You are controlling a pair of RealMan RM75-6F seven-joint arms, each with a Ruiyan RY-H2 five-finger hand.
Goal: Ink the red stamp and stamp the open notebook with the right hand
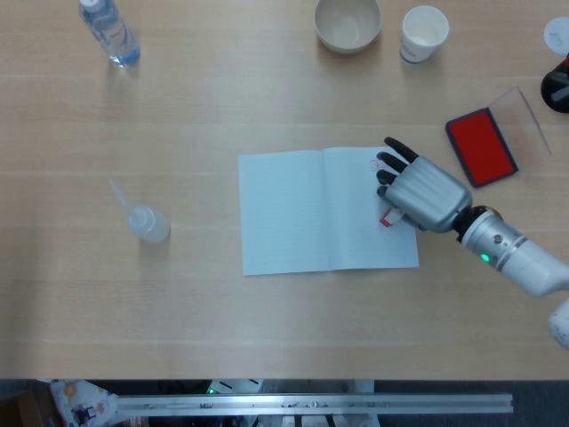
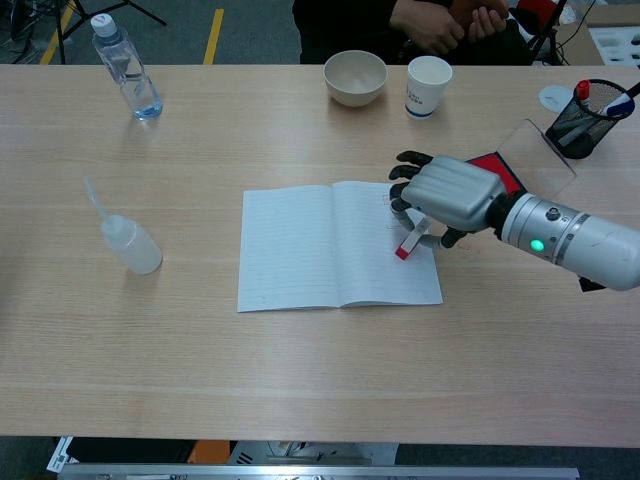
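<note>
Taking the open notebook (image 1: pixel 329 210) as the landmark and starting well to its left, a small squeeze bottle (image 1: pixel 147 221) is standing on the table (image 1: pixel 267 338), and a water bottle (image 1: pixel 108 31) is standing far off toward the upper left; neither is playing any part. The left hand is not showing in either view.

On the notebook's right page, the right hand (image 1: pixel 425 191) is hovering low, its fingers (image 1: pixel 392 158) clamping the red stamp (image 2: pixel 408 243), which is tilting with its red end down at the paper. Whether that end is actually touching the page, I cannot tell. Just above the stamp, partly hidden by the fingers, a faint reddish mark is showing on the page, though it is too small to read.

To the notebook's right, the ink pad (image 1: pixel 480 146) is sitting open, its clear lid folded back. Beyond the notebook, a bowl (image 1: pixel 348 23) and paper cup (image 1: pixel 423 34) are standing.

Judging from this, inking is looking finished and the stamping is underway or nearly complete; lifting away and confirming a clean print is remaining.
</note>
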